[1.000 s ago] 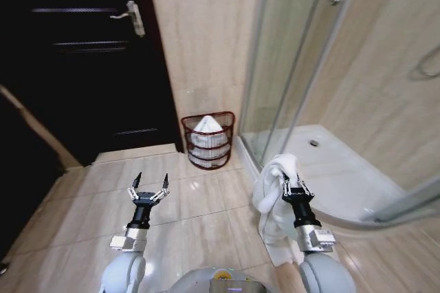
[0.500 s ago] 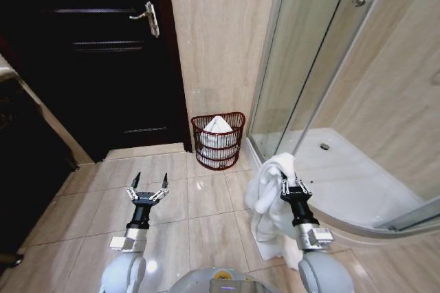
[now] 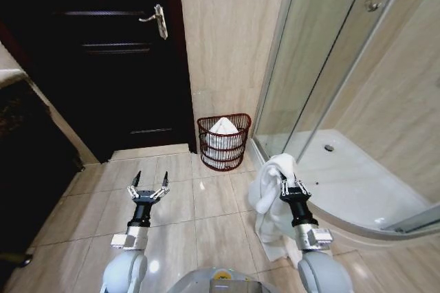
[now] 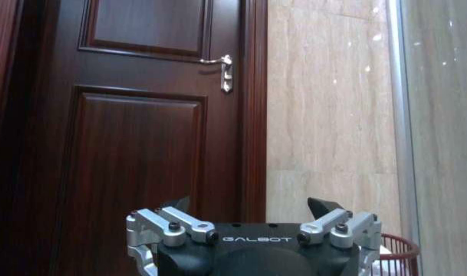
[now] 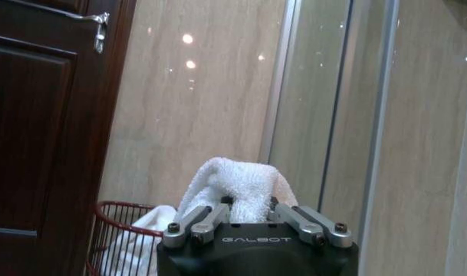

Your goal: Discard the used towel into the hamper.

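The white towel, thick and rumpled, hangs from the right claw, pinched there. The red wire hamper stands against the wall by the door, seemingly holding another towel. The left claw is spread.

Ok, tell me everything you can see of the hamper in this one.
The hamper is a small round basket of thin dark red wire bars, open-sided and narrowing slightly toward its base. It stands upright on the tiled floor against the beige wall, between the dark door and the glass shower screen. A white cloth already lies inside, peaking above the rim. No gripper touches it; the right gripper, well short of it, holds a white towel.
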You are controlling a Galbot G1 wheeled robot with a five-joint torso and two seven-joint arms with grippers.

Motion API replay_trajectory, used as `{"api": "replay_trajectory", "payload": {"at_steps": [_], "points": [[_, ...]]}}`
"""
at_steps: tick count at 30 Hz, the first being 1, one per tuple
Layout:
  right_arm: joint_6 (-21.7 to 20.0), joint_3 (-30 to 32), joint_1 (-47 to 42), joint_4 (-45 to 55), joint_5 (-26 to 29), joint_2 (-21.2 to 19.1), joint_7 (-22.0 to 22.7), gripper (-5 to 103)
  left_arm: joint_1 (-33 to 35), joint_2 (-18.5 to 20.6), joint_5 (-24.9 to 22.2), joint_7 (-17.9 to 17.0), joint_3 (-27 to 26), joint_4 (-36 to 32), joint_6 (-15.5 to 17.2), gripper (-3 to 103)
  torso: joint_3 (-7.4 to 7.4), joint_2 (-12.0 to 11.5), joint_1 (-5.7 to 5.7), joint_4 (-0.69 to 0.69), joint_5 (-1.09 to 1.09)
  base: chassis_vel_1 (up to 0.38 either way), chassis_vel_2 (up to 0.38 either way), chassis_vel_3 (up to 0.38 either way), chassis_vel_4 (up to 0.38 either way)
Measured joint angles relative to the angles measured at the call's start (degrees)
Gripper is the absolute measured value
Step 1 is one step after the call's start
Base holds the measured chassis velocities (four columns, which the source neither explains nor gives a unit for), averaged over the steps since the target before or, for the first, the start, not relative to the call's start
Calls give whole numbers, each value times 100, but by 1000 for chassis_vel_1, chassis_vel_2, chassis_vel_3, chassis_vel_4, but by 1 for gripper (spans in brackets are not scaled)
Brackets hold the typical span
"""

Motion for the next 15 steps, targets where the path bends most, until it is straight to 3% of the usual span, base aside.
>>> {"api": "replay_trajectory", "payload": {"at_steps": [15], "points": [[12, 29, 196, -50, 192, -2, -28, 16, 20, -38, 95, 28, -5, -29, 30, 100, 220, 347, 124, 1, -1, 45, 43, -34, -39]]}}
